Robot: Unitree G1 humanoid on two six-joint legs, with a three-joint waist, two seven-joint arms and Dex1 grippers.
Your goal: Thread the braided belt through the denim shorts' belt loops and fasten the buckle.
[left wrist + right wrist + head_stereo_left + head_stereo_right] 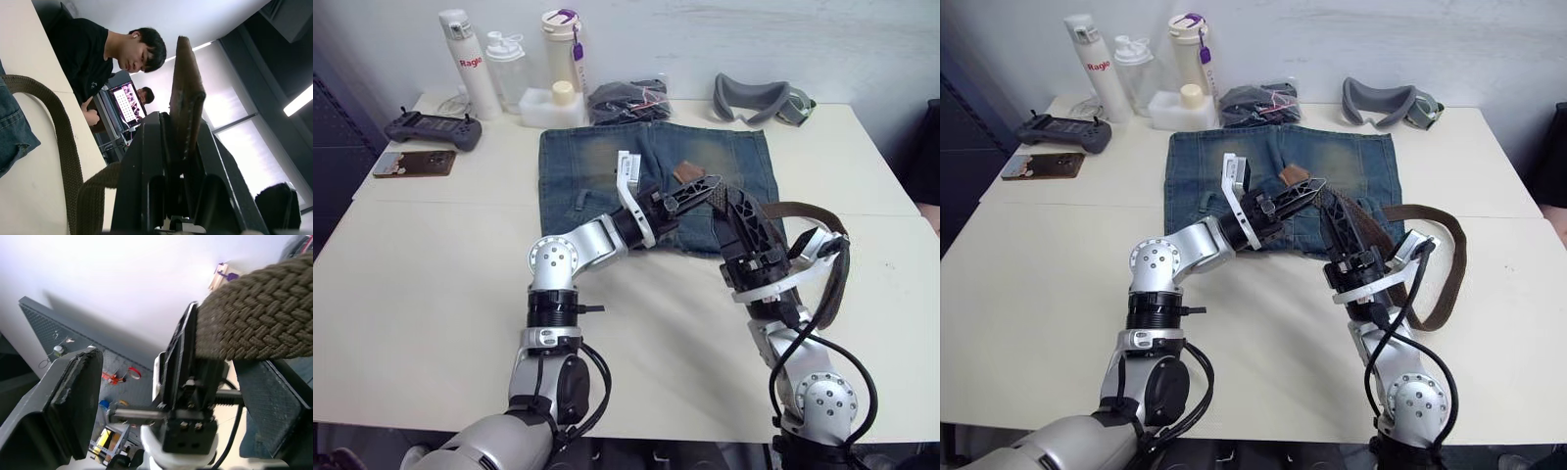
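The dark-brown braided belt point(1435, 264) tip is clamped in the left gripper point(690, 194) fingers above the faded blue denim shorts point(578, 166); the right gripper point(161, 396) is spread. The tip could slip out if tugged.

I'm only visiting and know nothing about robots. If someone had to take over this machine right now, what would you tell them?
Left gripper: shut on the brown tip of the braided belt, held over the denim shorts.
Right gripper: open, with the belt's strap lying across it.
The shorts lie flat on the table; the belt loops off to the robot's right, beside them.
Done: the belt is picked up. I can't tell whether any loop is threaded.
Left: the threading and fastening the buckle.
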